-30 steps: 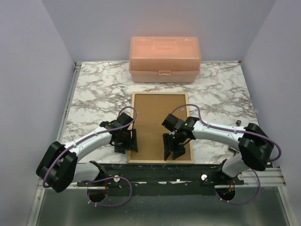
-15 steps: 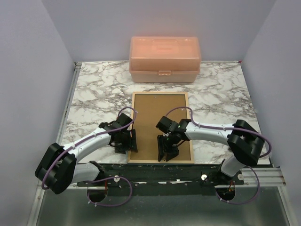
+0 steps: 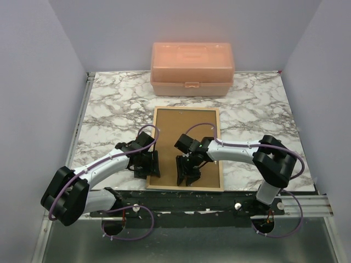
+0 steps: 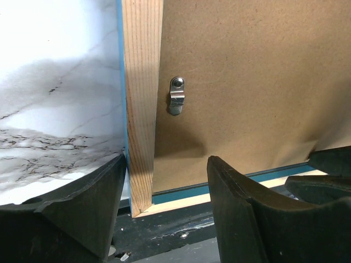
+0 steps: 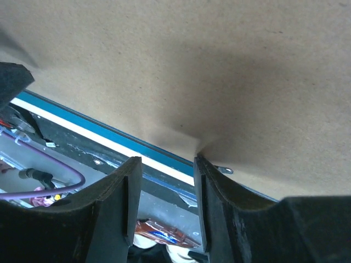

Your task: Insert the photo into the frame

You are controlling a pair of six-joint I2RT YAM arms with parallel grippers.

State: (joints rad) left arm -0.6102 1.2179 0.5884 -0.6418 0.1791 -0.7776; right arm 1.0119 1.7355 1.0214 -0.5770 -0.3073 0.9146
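Note:
The frame (image 3: 187,109) lies face down on the marble table, its light wood rim around the brown backing board (image 3: 186,137). Its near end reaches the table's front edge. The photo is not visible in any view. My left gripper (image 3: 147,166) is open and empty at the frame's near left corner. In the left wrist view its jaws (image 4: 166,161) straddle the wood rim (image 4: 141,98), near a metal clip (image 4: 176,95). My right gripper (image 3: 186,174) is open and empty over the middle of the near rim. In the right wrist view it (image 5: 166,161) hangs above the blue and white edge (image 5: 82,127).
A closed orange plastic box (image 3: 192,68) stands at the back of the table. The marble top (image 3: 109,109) ends in a black rail just below the frame's near end. Grey walls close in on both sides.
My right gripper has moved left along the frame's near end, from its right part to the middle. The frame's near end has shifted slightly left. The left arm has not moved.

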